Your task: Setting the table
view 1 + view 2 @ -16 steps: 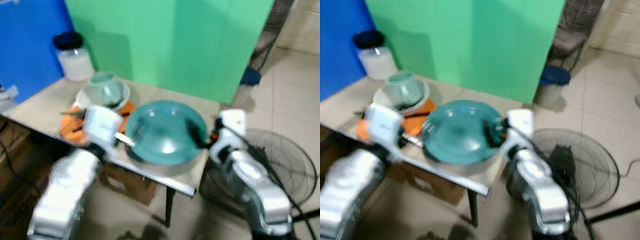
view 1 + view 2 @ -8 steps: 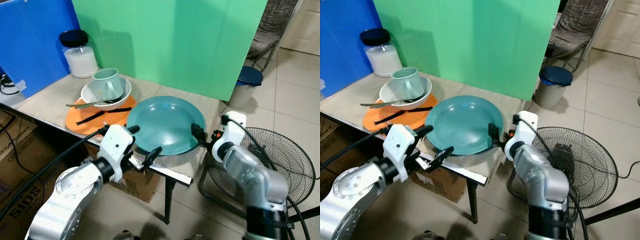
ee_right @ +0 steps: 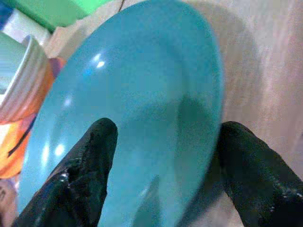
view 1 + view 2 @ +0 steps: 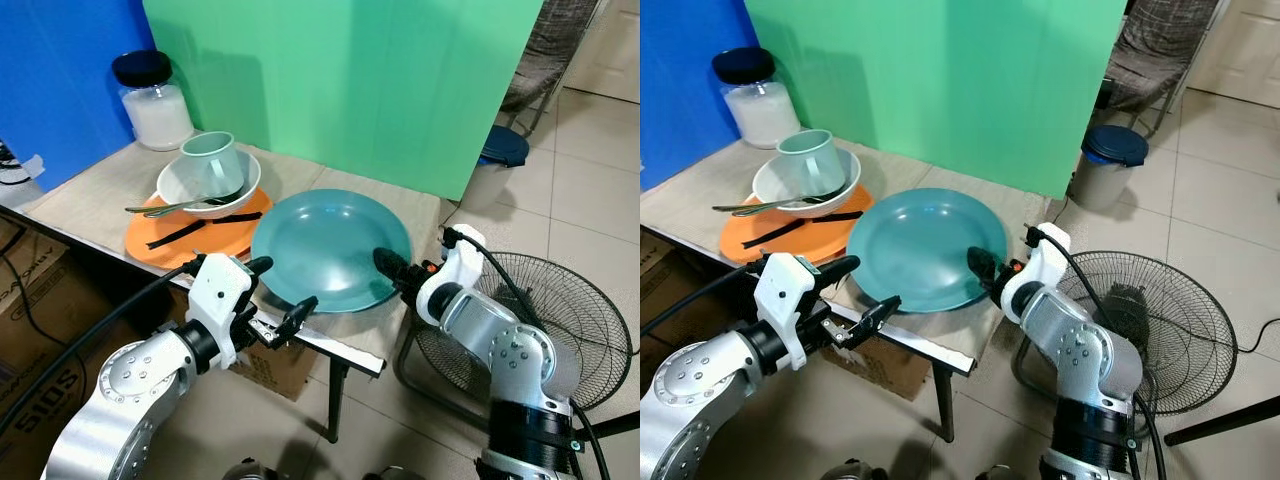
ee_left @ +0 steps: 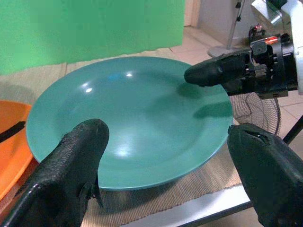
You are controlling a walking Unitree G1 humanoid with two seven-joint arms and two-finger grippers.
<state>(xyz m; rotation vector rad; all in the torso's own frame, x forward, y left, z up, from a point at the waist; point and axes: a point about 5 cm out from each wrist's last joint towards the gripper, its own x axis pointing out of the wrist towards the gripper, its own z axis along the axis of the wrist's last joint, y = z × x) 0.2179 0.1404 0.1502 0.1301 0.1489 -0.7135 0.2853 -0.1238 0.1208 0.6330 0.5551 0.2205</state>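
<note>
Your teal plate [image 4: 331, 248] now rests flat at the desk's [image 4: 90, 200] near right corner. Left gripper [image 4: 278, 292] has backed off, fingers spread; right gripper [image 4: 392, 266] spread over its rim. Placement looks done.

Table [image 4: 90, 205] bears teal plate [image 4: 325, 245], orange mat [image 4: 215, 232], jar [image 4: 155, 90].

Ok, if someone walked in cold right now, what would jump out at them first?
The big teal plate at the table's near edge, with the left end effector open at its near rim and the right end effector open at its right rim. Behind it to the left, a white bowl holding a green mug sits on an orange mat.
</note>
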